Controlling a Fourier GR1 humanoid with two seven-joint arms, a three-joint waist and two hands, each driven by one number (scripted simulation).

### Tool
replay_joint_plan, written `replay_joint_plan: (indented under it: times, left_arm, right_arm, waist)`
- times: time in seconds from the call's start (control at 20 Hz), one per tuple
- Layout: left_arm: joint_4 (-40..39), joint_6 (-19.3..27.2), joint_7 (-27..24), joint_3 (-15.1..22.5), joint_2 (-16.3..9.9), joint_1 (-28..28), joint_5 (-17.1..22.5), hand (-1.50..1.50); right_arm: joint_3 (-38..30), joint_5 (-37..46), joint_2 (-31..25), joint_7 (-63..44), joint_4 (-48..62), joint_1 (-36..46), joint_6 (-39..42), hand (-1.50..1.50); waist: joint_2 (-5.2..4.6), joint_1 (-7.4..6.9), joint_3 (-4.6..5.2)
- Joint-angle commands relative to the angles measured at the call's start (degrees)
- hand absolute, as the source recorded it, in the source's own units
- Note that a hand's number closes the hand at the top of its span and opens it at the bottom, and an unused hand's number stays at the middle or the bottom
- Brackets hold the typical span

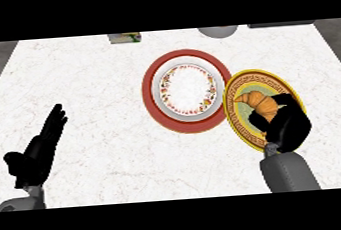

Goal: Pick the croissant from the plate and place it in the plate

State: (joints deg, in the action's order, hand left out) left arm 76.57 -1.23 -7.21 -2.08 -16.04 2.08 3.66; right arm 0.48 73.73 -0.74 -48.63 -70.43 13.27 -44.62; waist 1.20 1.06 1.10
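White marble counter, wide and bare enough on the left that little there could have gone amiss. Carried the red-rimmed plate near its middle, white and flower-patterned inside, taken here for the target. Sat touching or overlapping the gold-rimmed plate on the right, rims meeting, so hardly any travel needed between them. Could have caused trouble all the same: a low carry might have clipped either rim and nudged a plate across the smooth stone.

Came in from the lower right edge, the grey right forearm, angled up and slightly left toward the gold-rimmed plate. Ended in the right hand, palm down over the plate's near half, black fingers curled round the near end of the croissant. Hid that end entirely, so no telling how much of the pastry sat inside the grasp. Judged risky for that reason: held by one tip only, might have pivoted or slipped out on the lift, or flaked under the fingers.

Rested at the lower left, well apart from both plates, the left hand, open, fingers straight and pointing up the counter.

Lay on the green centre of the gold-rimmed plate, the croissant, golden-brown, far horn free and pointing up-left toward the red-rimmed plate. Not yet lifted, as far as could be judged.
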Motion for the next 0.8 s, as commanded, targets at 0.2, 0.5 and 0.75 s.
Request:
replay_joint_plan:
  times: [0.2, 0.5, 0.75]
  left_arm:
    - [-0.6, -0.4, -0.3, 1.7, 1.6, 2.0, -0.6, 0.00]
    - [-1.1, 0.2, -0.6, 2.8, 3.0, 3.7, -1.4, 0.00]
    - [-1.4, -1.1, 0.1, 2.5, 2.0, 3.8, -1.0, 0.00]
  right_arm:
    - [7.6, 14.9, 0.7, -27.1, -2.3, 14.9, 14.4, 1.50]
    - [8.4, 17.0, 0.7, -36.5, 3.7, 27.1, 23.4, 1.50]
    - [2.8, 19.2, 0.7, -36.6, 7.1, 29.1, 12.5, 1.50]
  waist:
    - [-0.59, -3.13, -0.63]
    - [-1.41, -4.47, -0.97]
    - [-1.71, -4.69, -1.09]
